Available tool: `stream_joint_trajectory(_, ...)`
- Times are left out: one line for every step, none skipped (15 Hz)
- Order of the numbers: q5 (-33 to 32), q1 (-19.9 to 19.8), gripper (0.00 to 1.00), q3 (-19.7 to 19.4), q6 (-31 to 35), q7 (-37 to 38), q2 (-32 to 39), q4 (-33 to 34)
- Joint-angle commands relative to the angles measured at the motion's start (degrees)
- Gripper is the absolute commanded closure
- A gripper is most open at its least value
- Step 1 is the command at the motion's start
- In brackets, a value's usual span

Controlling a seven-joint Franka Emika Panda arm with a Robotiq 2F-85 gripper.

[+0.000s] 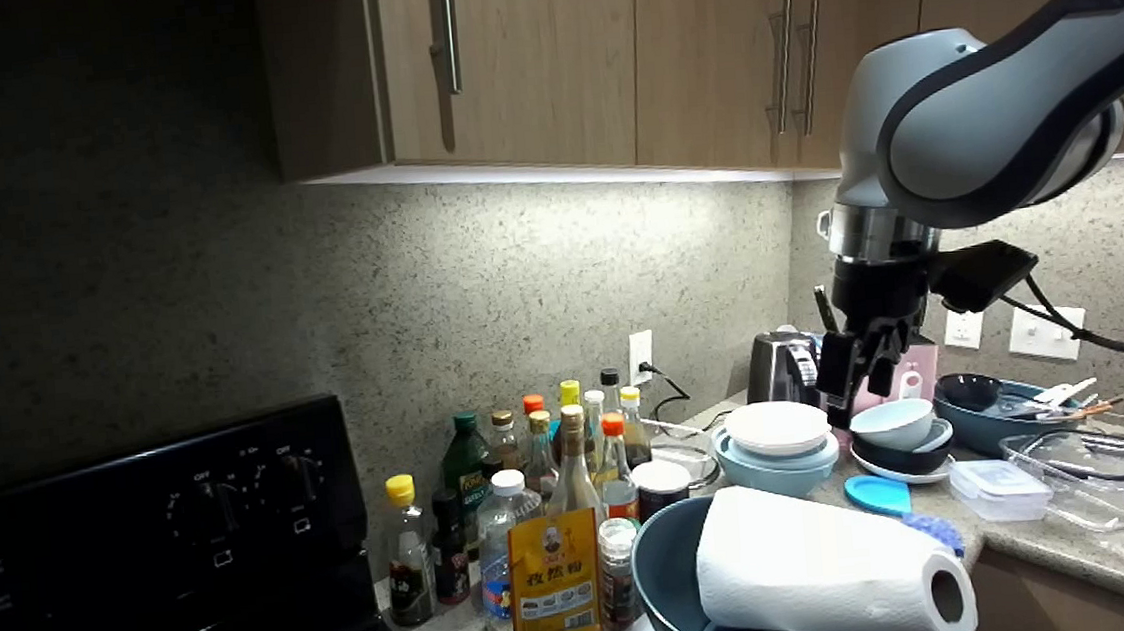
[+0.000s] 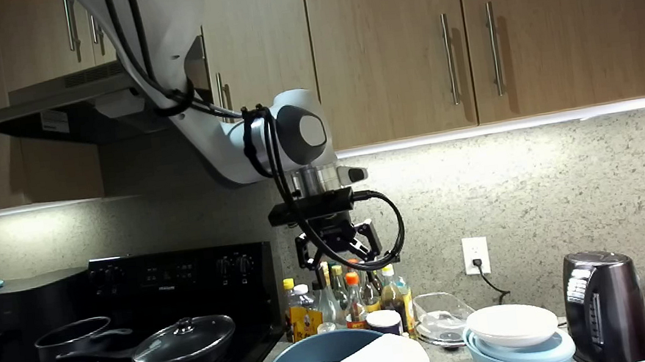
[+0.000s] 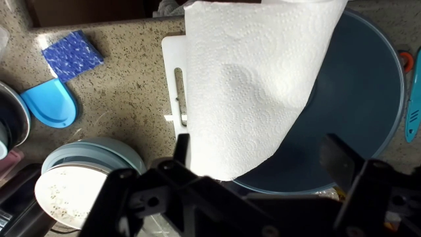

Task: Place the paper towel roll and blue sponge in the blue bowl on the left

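"Hovering above the blue bowl [image 3: 361, 82], the gripper [image 3: 261, 153] has its fingers [image 3: 340, 161] spread wide, a big gap between them!"

"And it hangs clear of the paper towel roll [image 1: 812, 562], above it in both exterior views. The roll lies on its side, partly in the bowl, partly over the rim."

"Hollow core showing at the end, too! Now, where's the blue sponge [image 3: 72, 56]?"

"Out on the speckled countertop [image 3: 125, 82], well apart from the bowl! The wrist view picks up its white flecks, and one corner meets a light-blue piece [image 3: 54, 105] with a rounded end."

"Same view, a white cutting board [image 3: 174, 56], slotted handle and all, peeks out just beside the roll."

"And what a crowd near the bowl in an exterior view: condiment bottles [image 1: 618, 474], and a yellow packet of cumin powder [image 1: 555, 587] standing upright in front of them!"

"Over from those, pale-blue bowls [image 1: 776, 479] stacked under a white dish [image 1: 777, 427]."

"With a dark kettle [image 2: 605, 306] standing upright near that stack, folks!"
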Motion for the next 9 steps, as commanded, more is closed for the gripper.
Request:
stream_joint_trajectory(0.0, -0.5, 0.0, 0.6, -0.2, 0.0, 0.0, 0.1)
stream_joint_trajectory(0.0, -0.5, 0.0, 0.6, -0.2, 0.0, 0.0, 0.1)
stream_joint_trajectory(0.0, -0.5, 0.0, 0.6, -0.2, 0.0, 0.0, 0.1)
stream_joint_trajectory(0.0, -0.5, 0.0, 0.6, -0.2, 0.0, 0.0, 0.1)
stream_joint_trajectory(0.0, -0.7, 0.0, 0.4, 0.3, 0.4, 0.0, -0.1)
stream_joint_trajectory(0.0, -0.8, 0.0, 0.3, 0.7, 0.7, 0.1, -0.2)
stream_joint_trajectory(-0.2, -0.9, 0.0, 0.2, 1.6, 1.1, 0.3, -0.5)
stream_joint_trajectory(0.1, -1.0, 0.0, 0.0, 2.6, 1.0, 0.4, -0.7)
stream_joint_trajectory(-0.5, -1.3, 0.0, -0.2, 3.5, 1.9, 0.7, -1.0)
